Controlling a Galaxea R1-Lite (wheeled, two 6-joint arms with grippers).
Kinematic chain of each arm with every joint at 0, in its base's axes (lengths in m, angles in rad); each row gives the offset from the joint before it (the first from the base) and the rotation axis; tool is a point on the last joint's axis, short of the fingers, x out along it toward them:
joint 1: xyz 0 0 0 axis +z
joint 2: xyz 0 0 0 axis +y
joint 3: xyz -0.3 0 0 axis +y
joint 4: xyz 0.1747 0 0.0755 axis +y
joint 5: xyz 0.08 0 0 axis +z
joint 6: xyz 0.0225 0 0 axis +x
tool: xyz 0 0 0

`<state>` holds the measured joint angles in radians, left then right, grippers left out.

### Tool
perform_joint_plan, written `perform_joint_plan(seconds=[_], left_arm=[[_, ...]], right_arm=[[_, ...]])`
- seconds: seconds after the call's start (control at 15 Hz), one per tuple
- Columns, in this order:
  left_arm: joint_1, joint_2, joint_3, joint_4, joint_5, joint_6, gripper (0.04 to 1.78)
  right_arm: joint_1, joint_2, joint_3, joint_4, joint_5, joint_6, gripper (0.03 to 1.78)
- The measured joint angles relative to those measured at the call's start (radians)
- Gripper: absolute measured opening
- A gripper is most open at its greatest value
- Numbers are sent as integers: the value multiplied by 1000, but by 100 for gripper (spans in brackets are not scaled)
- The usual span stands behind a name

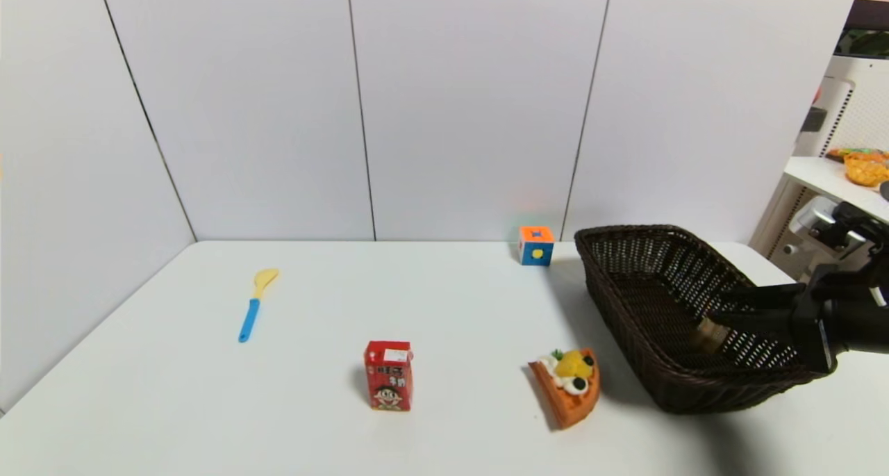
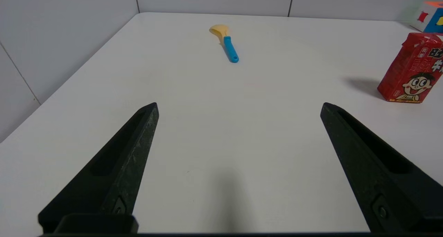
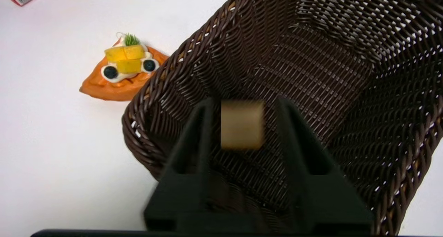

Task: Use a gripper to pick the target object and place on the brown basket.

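The brown basket (image 1: 628, 302) stands on the right of the white table, and it also shows in the right wrist view (image 3: 155, 91). My right gripper (image 1: 717, 308) reaches over the basket's near right rim. In the right wrist view the gripper (image 3: 245, 103) is open. The tan wooden block (image 3: 242, 124) lies between its fingers, blurred, with a gap on each side. In the head view the block (image 1: 707, 338) is inside the basket just below the fingertips. My left gripper (image 2: 238, 107) is open and empty, low over the table's left part.
An orange waffle slice with fruit (image 1: 569, 386) lies just left of the basket. A red drink carton (image 1: 389, 375) stands at front centre. An orange-and-blue cube (image 1: 536, 245) sits at the back by the basket. A blue-handled yellow spoon (image 1: 253, 306) lies at the left.
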<state>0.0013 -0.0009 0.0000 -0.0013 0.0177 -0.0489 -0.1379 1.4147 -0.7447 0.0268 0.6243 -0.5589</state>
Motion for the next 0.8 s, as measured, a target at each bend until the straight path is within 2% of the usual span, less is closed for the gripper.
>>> perform_joint_plan(seconds=[0.2,0.4,0.6,0.67,0.8], left_arm=[[0,0,0,0,0,0,169],[0,0,0,0,0,0,169],[0,0,0,0,0,0,169],[0,0,0,0,0,0,169],[0,0,0,0,0,0,169]], right_arm=[[-1,11,-17,0,0,0,106],[-10,-17,-37,-30,-2,17,128],[-13,-157,-47,-34,-21,124,141],[-1,-224,-36,-32,-51,171,145],[57,-382,20,-21,-166,244,151]])
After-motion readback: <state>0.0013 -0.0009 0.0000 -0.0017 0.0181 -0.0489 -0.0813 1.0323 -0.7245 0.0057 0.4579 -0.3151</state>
